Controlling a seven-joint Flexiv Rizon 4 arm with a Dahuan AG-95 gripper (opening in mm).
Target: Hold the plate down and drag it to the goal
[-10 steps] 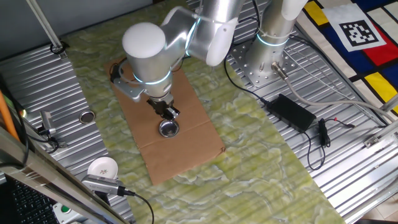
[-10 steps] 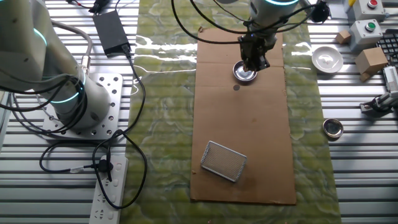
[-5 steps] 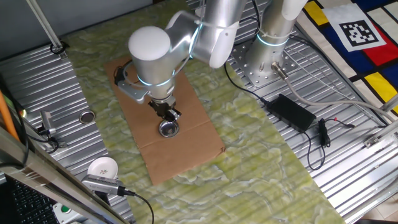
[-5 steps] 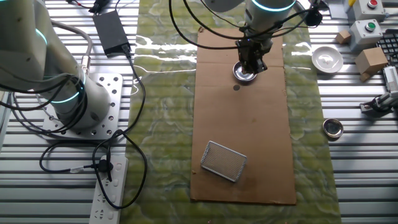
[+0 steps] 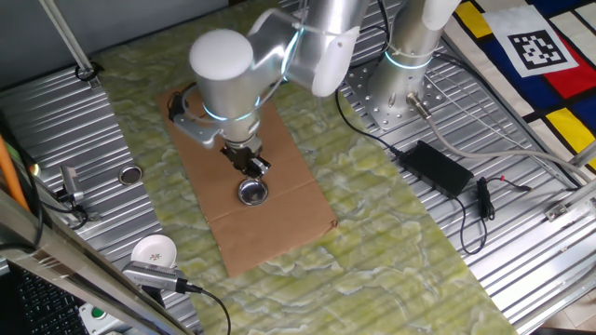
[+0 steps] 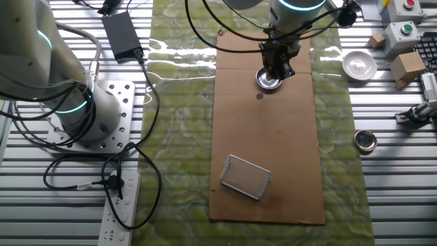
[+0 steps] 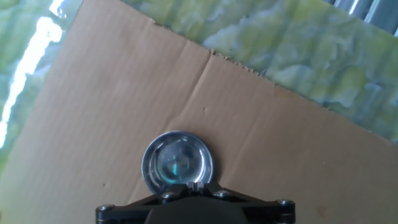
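Note:
The plate (image 5: 252, 193) is a small shiny round silver dish. It lies on the brown cardboard sheet (image 5: 298, 172). It also shows in the other fixed view (image 6: 268, 80) and in the hand view (image 7: 177, 163). My gripper (image 5: 250, 167) is shut and empty, with its tip just over the plate's rim. In the hand view the closed fingertips (image 7: 194, 186) overlap the plate's lower edge. I cannot tell whether they touch the plate. From the other side the gripper (image 6: 278, 68) stands at the plate's far right edge.
A grey mesh rectangle (image 6: 246, 176) lies at the cardboard's (image 6: 273, 137) other end. A dark flat metal disc (image 6: 365, 141) and a white round cup (image 6: 358, 65) sit on the ribbed metal beside the green cloth. A black power adapter (image 5: 436, 167) and cables lie near the arm's base.
The arm has shifted slightly above the plate. The plate has stayed in the same spot on the cardboard. The gripper stays shut.

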